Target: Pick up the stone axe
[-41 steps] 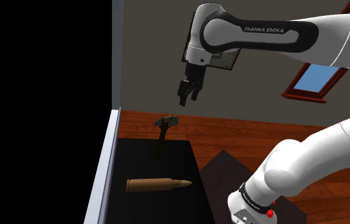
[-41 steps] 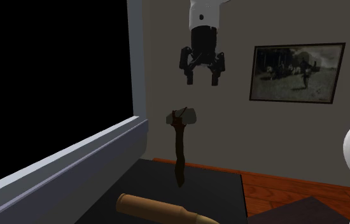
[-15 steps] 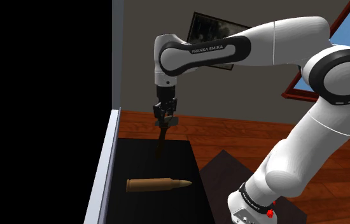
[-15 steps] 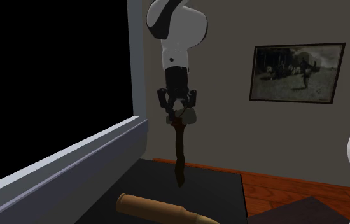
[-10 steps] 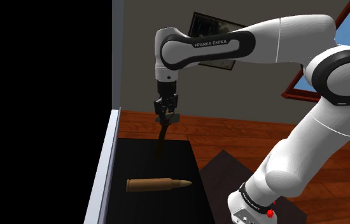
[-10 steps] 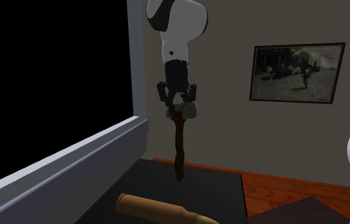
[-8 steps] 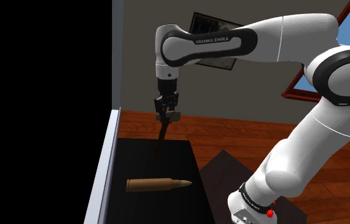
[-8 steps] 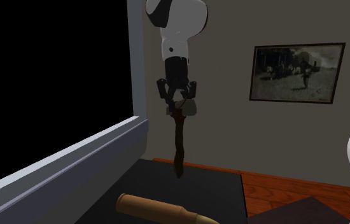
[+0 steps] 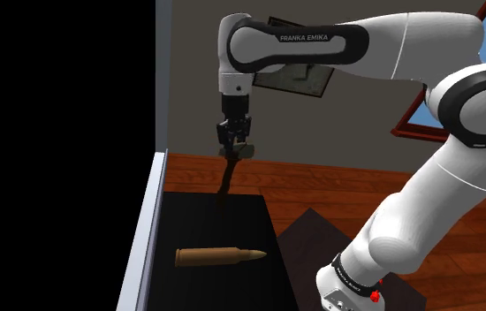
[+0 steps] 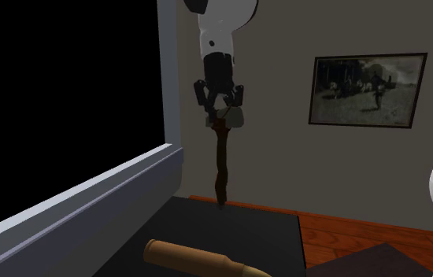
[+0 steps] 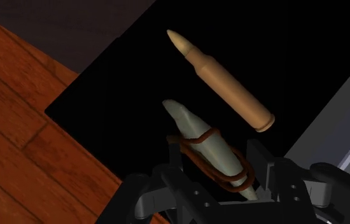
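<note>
Nearest, toward the near edge of the black surface (image 9: 199,225), a brass-coloured cartridge (image 9: 221,256) lies on its side, well apart from the work. Farther on, over the far edge of that surface, the stone axe (image 10: 221,165) hangs upright from the gripper (image 10: 221,108), head up and handle down. The black fingers are closed narrowly on the head, one on each side. The lower end of the handle seems just clear of the surface, so the step in hand is judged to be the lift, with the grasp made. The next move calls for a straight, slow rise, because the long handle could swing and the head could slip. The head is pale grey stone, pointed at one end, tied with red-brown cord to a dark, slightly crooked handle. Behind is a grey wall with a framed picture (image 10: 368,88).
</note>
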### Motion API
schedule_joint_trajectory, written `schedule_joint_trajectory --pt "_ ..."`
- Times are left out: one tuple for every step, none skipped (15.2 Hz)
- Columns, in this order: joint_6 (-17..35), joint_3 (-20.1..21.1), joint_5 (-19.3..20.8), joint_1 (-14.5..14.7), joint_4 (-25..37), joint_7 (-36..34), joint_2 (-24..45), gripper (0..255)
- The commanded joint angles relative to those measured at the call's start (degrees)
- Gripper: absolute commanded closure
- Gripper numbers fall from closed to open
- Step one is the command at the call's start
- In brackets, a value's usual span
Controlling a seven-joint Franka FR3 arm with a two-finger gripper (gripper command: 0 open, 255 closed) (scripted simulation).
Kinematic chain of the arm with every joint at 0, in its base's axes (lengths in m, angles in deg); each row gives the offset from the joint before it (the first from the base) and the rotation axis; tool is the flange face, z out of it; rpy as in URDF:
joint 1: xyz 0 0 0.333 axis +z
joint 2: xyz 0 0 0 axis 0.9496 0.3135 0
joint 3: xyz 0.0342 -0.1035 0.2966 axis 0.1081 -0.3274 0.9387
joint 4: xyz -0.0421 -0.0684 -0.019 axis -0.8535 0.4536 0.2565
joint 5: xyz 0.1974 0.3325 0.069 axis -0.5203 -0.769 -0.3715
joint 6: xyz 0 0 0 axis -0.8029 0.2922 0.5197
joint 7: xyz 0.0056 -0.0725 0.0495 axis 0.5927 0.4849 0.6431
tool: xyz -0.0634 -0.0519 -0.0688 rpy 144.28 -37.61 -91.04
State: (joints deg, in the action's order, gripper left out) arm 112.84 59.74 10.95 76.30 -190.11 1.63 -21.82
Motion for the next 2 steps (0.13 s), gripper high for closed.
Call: schedule_joint_trajectory --pt "-0.96 -0.01 0.00 -0.01 0.88 -0.09 -0.06 255" --pt "-0.96 -0.01 0.00 -0.01 0.89 -0.10 -0.06 255"
